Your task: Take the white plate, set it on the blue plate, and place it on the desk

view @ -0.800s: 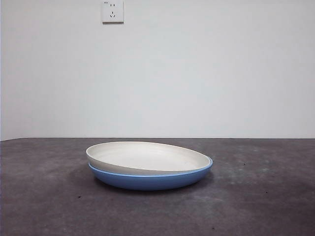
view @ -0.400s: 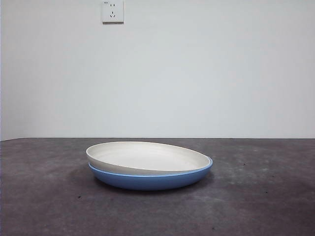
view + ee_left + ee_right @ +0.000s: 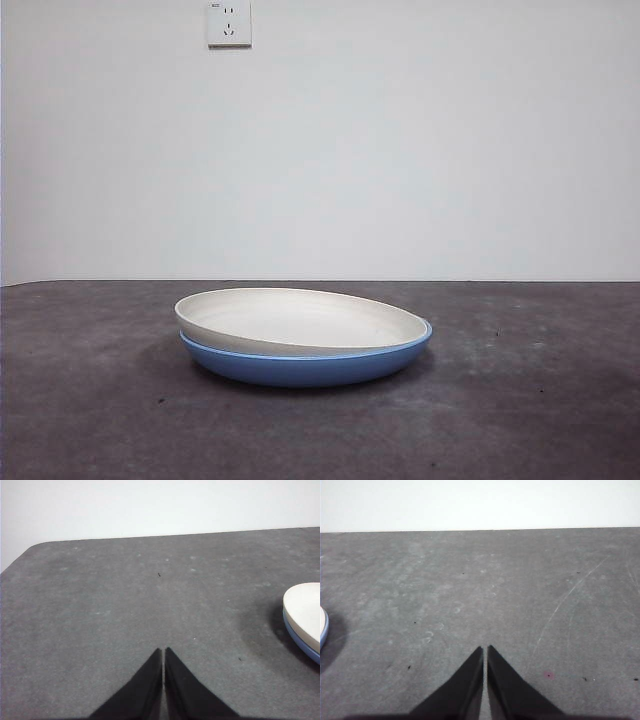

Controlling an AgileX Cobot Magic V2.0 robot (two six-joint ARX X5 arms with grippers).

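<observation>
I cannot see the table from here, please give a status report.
Left gripper and right gripper: both shut, holding nothing, away from plates. White plate sits tilted in blue plate on desk. Nothing in the way.

both arms waiting, clear of the work
left gripper (image 3: pixel 163 652) and right gripper (image 3: pixel 485 651) each hang above the desk (image 3: pixel 125 605), jaws closed together, holding nothing.
</observation>
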